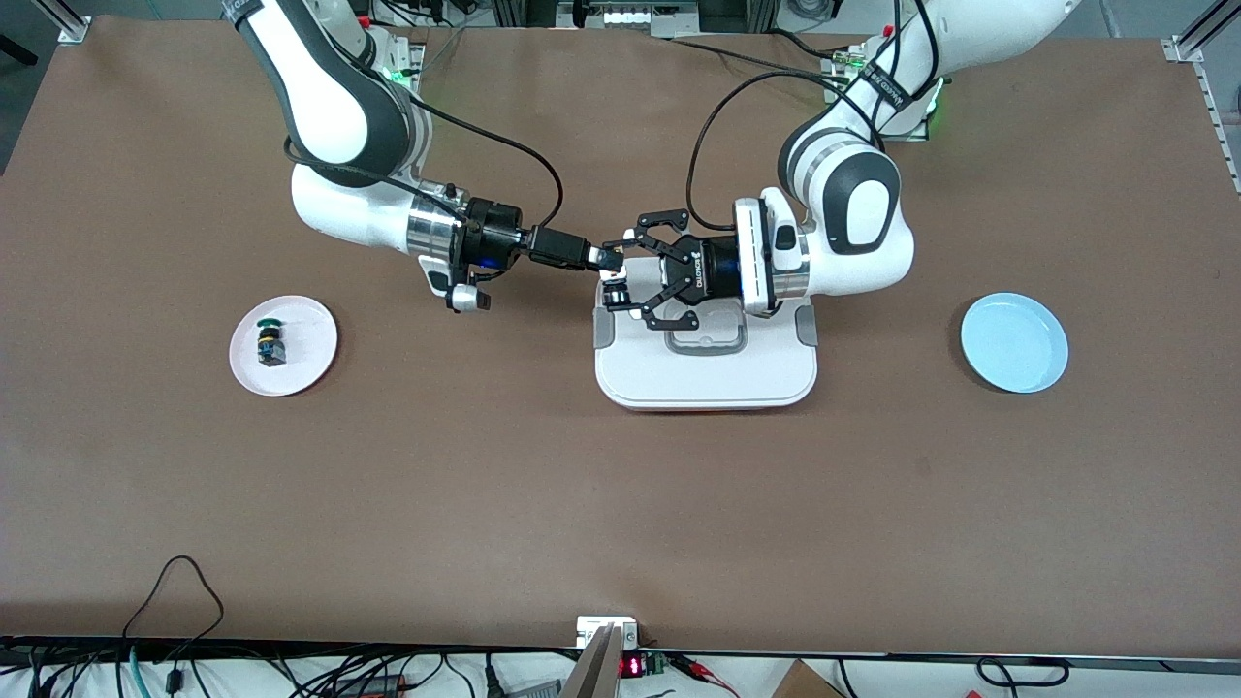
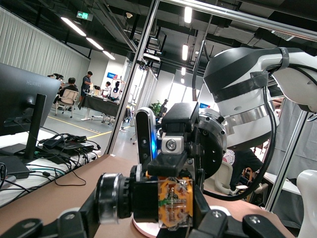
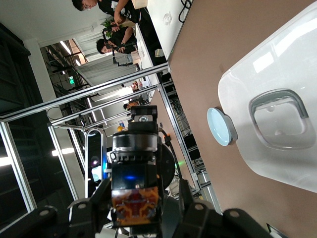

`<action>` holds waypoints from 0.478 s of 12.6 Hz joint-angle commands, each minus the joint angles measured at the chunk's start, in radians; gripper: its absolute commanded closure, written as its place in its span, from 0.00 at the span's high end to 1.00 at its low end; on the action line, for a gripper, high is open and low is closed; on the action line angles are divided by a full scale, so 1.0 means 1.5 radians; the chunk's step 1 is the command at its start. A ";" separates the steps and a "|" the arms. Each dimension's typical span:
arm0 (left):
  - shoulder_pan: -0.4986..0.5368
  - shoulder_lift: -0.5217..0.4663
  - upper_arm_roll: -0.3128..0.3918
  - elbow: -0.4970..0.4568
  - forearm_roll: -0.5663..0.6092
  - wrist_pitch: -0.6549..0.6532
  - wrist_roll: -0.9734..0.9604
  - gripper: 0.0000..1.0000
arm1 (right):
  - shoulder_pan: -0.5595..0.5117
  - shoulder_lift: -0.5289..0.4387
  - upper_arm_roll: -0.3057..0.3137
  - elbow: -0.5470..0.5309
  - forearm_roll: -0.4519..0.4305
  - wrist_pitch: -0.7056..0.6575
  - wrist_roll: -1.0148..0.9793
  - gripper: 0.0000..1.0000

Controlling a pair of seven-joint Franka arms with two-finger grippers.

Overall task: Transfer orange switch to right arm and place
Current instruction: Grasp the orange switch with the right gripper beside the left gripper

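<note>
My left claw (image 1: 615,276) grips the orange switch (image 2: 174,202); I can't tell whether the right claw (image 1: 606,258), meeting it, has clamped. If I release early, it drops onto the white tray (image 1: 706,373).

Both glossy white arms carried dark grey joint covers, silver wrist rings and looping black cables. The left gripper had slim black fingers; the right gripper was a black linkage claw.

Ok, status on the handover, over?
Left hand shut on orange switch over white tray. Right hand at the switch, grip unconfirmed. Nothing in the way.
</note>
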 commanded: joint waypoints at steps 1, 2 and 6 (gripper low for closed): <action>-0.002 0.004 -0.004 0.013 -0.023 0.000 0.014 0.36 | 0.009 -0.005 0.006 -0.002 0.020 0.016 -0.007 0.35; -0.002 0.004 -0.004 0.013 -0.023 0.000 0.013 0.36 | 0.009 -0.006 0.006 -0.002 0.021 0.015 -0.007 0.27; -0.002 0.004 -0.004 0.013 -0.022 0.000 -0.002 0.39 | 0.008 -0.011 0.006 -0.001 0.020 0.021 -0.007 0.07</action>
